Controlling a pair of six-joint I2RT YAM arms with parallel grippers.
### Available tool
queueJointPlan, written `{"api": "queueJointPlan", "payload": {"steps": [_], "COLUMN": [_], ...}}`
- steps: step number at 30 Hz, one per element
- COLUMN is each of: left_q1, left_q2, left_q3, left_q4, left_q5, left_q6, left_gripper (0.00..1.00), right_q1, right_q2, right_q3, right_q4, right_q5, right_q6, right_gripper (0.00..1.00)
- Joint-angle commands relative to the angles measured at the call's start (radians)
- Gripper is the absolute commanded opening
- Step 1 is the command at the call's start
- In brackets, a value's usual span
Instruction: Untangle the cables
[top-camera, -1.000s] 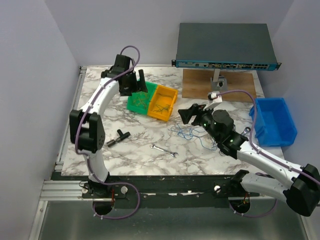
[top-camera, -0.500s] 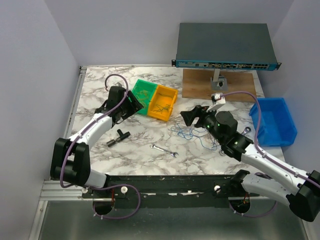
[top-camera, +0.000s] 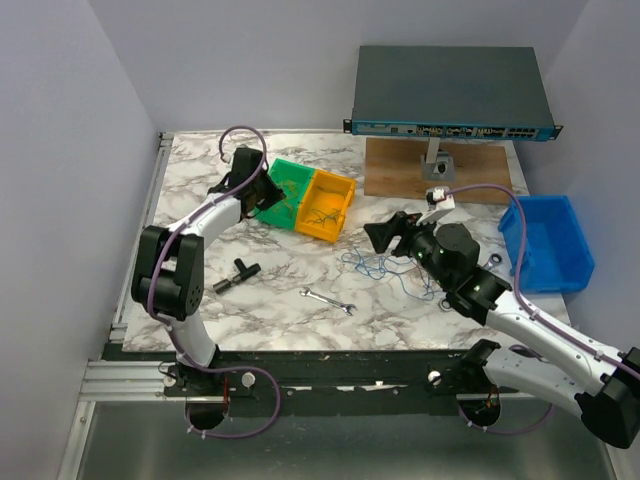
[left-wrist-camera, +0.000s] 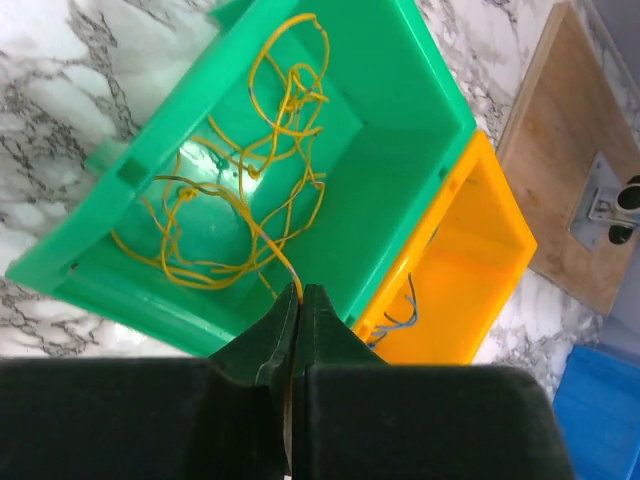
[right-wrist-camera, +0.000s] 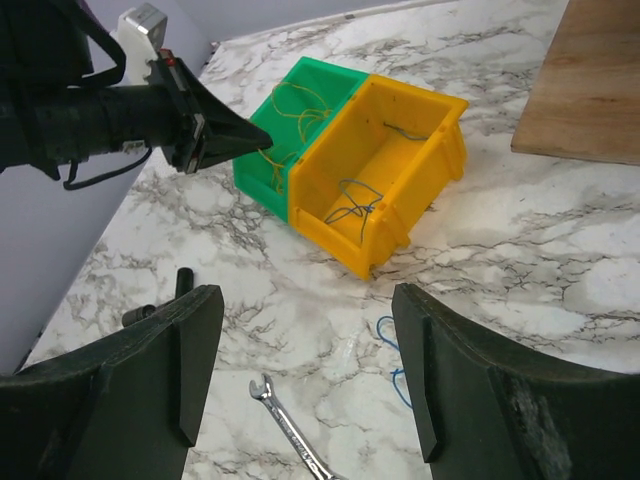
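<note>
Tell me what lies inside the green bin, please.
A loose tangle of thin yellow cables lies on the floor of the green bin; one strand rises into the shut left gripper. The gripper covers the bin's near corner.

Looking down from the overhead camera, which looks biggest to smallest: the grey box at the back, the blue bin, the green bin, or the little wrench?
1. grey box
2. blue bin
3. green bin
4. wrench
None look alike.
</note>
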Motion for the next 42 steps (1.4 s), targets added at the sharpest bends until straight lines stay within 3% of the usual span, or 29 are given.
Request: {"api": "queueJointPlan", "payload": {"steps": [1,6,7,9,13,19,22,25,31,33,35,37,41,42], "left_q1": [0.011,0.021,0.022,0.020,-0.007,0.012,0.021,0.039,0.062,0.069,0.067,0.067,0.045,0.030], "left_q2": [0.109,0.359,0.531,0.639,0.713,0.771,0.721,0.653,0.549,0.525,0.477,0.407,0.275,0.257], "left_q3": [0.150,0.562,0.809,0.967,1.109,1.209,1.124,1.025,0.846,0.807,0.749,0.668,0.581,0.591], "left_q4": [-0.089,-0.459,-0.640,-0.755,-0.891,-0.957,-0.896,-0.848,-0.742,-0.715,-0.680,-0.613,-0.512,-0.519], "left_q5": [-0.018,-0.012,0.070,0.091,-0.008,0.053,0.064,0.062,0.110,0.114,0.109,0.123,0.159,0.151], "left_q6": [0.073,0.261,0.362,0.403,0.476,0.500,0.473,0.458,0.413,0.399,0.401,0.395,0.393,0.403], "left_gripper": [0.00,0.00,0.00,0.00,0.00,0.02,0.06,0.16,0.23,0.31,0.48,0.56,0.61,0.66], "right_q1": [-0.008,-0.008,-0.011,-0.013,-0.019,-0.020,-0.020,-0.021,-0.021,-0.021,-0.022,-0.022,-0.035,-0.036], "right_q2": [-0.006,0.020,0.056,0.081,0.089,0.041,0.032,0.047,0.115,0.100,0.086,0.091,0.208,0.255], "right_q3": [0.019,0.022,0.026,0.028,0.016,0.020,0.020,0.018,-0.003,-0.024,-0.034,-0.030,0.040,0.069], "right_q4": [-0.031,-0.055,-0.082,-0.101,-0.123,-0.195,-0.229,-0.277,-0.344,-0.332,-0.333,-0.348,-0.425,-0.453], "right_q5": [-0.005,0.010,0.019,0.015,-0.014,0.005,0.022,0.061,0.050,0.031,0.033,0.060,0.083,0.070], "right_q6": [-0.023,-0.028,-0.020,-0.006,0.023,0.017,0.015,0.034,0.108,0.118,0.115,0.110,0.116,0.117], "right_gripper": [0.75,0.75,0.75,0.75,0.75,0.75,0.75,0.75,0.77,0.79,0.81,0.81,0.88,0.91]}}
